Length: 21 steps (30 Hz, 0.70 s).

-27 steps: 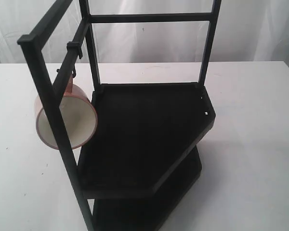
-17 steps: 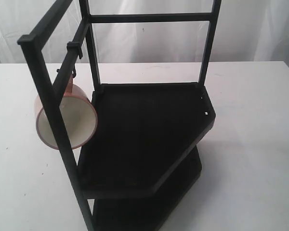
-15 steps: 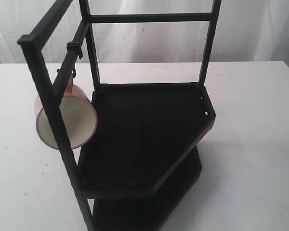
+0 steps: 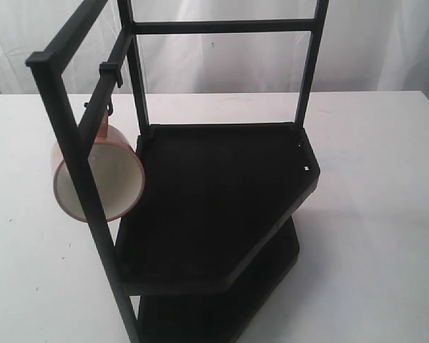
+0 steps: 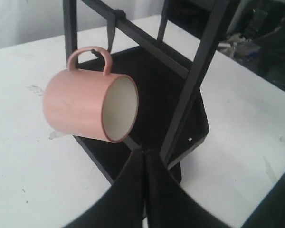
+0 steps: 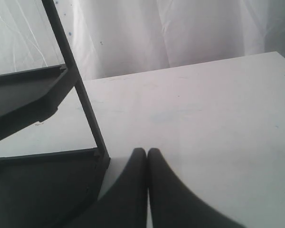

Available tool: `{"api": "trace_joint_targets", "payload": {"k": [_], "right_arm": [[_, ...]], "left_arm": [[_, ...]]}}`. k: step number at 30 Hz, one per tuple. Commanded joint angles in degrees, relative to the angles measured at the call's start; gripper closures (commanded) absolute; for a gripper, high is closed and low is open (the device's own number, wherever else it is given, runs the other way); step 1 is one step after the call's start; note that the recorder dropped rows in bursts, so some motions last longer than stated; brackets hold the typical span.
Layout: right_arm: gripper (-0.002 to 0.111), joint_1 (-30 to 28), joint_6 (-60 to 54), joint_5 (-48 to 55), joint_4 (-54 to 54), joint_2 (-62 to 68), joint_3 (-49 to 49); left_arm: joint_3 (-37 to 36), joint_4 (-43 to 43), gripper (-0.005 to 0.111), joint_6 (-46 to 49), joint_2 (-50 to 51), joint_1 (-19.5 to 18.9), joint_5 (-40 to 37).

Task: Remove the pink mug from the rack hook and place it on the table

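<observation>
The pink mug [image 4: 118, 179] hangs by its loop handle from the rack hook [image 4: 109, 109] on the left side of the tall black rack [image 4: 214, 193], its cream mouth tipped sideways. A front post of the rack crosses it in the exterior view. In the left wrist view the pink mug [image 5: 85, 107] hangs from the rack hook [image 5: 110, 31], some way ahead of my left gripper [image 5: 145, 152], which is shut and empty. My right gripper [image 6: 147, 152] is shut and empty above the white table [image 6: 204, 118], beside the rack's foot [image 6: 47, 180]. Neither gripper shows in the exterior view.
The rack's two dark shelves [image 4: 222, 200] fill the middle of the table [image 4: 379, 214]. White curtains [image 4: 222, 64] close off the back. Dark clutter [image 5: 266, 42] lies beyond the table's edge in the left wrist view.
</observation>
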<state>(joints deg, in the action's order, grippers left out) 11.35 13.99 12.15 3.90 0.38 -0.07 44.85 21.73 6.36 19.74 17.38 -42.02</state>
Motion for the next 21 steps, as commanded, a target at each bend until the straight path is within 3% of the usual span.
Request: {"api": "trace_joint_targets", "payload": {"k": [1, 13, 17, 18, 20, 21], "right_arm": [[0.108, 0.03, -0.01, -0.18, 0.19, -0.38, 0.07], [0.108, 0.03, -0.01, -0.18, 0.19, -0.38, 0.07], [0.108, 0.03, -0.01, -0.18, 0.19, -0.38, 0.07], [0.108, 0.03, -0.01, -0.18, 0.19, -0.38, 0.07], [0.108, 0.03, -0.01, -0.18, 0.19, -0.38, 0.07], [0.108, 0.03, -0.01, -0.18, 0.19, -0.38, 0.07]], "left_arm": [[-2.35, 6.61, 0.107, 7.85, 7.03, 0.35, 4.07], [-9.0, 9.54, 0.107, 15.01, 11.73, 0.35, 16.84], [-9.13, 11.06, 0.106, 14.96, 11.73, 0.35, 17.92], [-9.13, 11.66, 0.101, 14.86, 11.73, 0.35, 17.92], [-9.13, 14.56, 0.073, 15.32, 12.5, 0.35, 17.56], [-9.13, 16.03, 0.049, 17.42, 13.66, 0.35, 16.97]]}}
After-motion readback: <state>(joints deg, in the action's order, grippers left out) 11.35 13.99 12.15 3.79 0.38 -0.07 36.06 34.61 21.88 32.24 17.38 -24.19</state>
